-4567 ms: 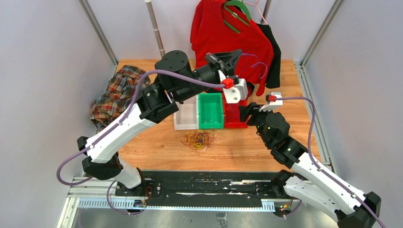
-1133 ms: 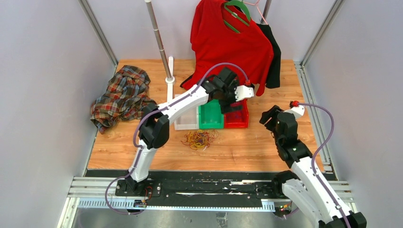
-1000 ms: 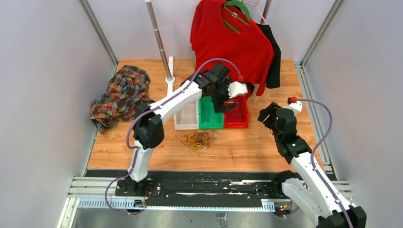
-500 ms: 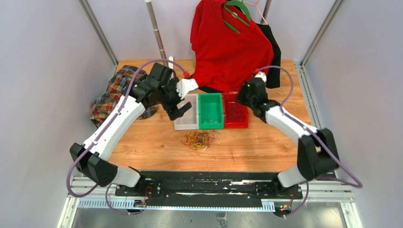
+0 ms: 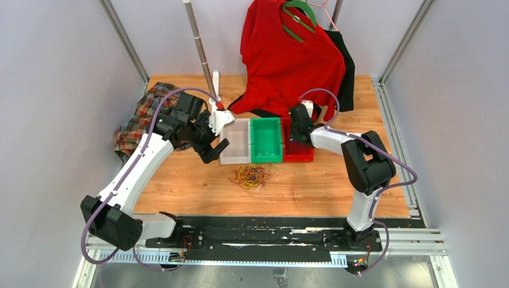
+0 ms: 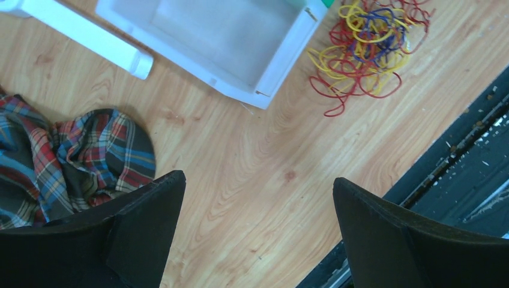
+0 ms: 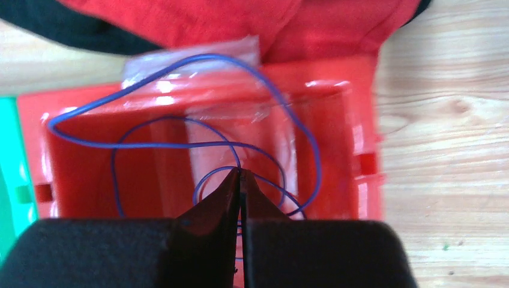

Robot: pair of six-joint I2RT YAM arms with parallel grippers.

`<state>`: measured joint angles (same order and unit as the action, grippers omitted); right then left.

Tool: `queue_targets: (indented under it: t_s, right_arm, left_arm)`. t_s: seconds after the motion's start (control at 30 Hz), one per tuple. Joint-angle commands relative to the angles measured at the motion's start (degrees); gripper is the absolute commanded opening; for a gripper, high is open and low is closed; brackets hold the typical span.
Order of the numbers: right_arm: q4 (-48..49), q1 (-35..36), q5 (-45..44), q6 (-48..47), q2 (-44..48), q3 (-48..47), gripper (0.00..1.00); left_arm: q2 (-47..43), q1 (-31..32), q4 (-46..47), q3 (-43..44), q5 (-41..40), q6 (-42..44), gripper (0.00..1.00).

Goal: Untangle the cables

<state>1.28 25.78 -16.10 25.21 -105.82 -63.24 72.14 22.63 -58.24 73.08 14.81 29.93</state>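
Hovering above the wooden surface, the left hand is spread wide and holds nothing. It sits between the plaid shirt on the left and the white bin on the right. The tangle of cables, red, yellow and blue, lies on the surface just near the row of 3 bins. The right hand is over the red bin, its fingers pressed together among loops of blue cable. I cannot tell whether a strand is caught.

Left claw gapes wide (arm stretched forward), while the right claw has its fingers pressed together.
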Motion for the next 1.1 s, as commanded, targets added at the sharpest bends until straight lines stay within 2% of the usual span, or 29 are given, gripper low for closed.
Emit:
queue_targets:
  t_s: [0.0,0.13,0.23,0.33,0.47,0.73,0.87,1.07]
  right_arm:
    - [-3.2,3.3,-4.5,1.3,-0.2,-0.6,0.01]
    - [-3.6,4.1,-5.6,5.8,2.9,4.1,0.02]
    - [-2.4,5.0,-7.2,5.8,6.5,6.9,0.04]
    - [-4.2,5.1,-7.0,3.9,9.2,5.3,0.11]
    - [-7.1,5.0,-7.4,-0.3,12.9,1.9,0.25]
    - [-8.7,5.0,-5.8,-3.7,16.4,-1.1,0.32]
    - [-6.3,5.3,-2.0,-3.5,20.4,2.5,0.39]
    - [-2.2,7.0,1.0,-1.3,28.2,10.8,0.49]
  left_arm:
    - [2.2,-2.0,2.6,2.2,1.1,-1.5,0.98]
    - [2.0,-2.1,3.1,0.9,1.6,-1.6,0.98]
    - [1.5,-2.1,3.7,-0.2,2.4,-1.8,0.98]
    - [1.4,-2.1,3.7,-0.2,1.8,-2.1,0.98]
    - [0.6,-2.1,4.1,-0.8,0.9,-1.8,0.98]
    - [0.4,-2.1,5.3,-3.3,2.4,-1.4,0.99]
    - [1.0,-2.0,7.5,-6.3,4.7,-1.8,0.99]
    - [3.7,0.1,14.4,-11.4,7.8,-5.8,0.93]
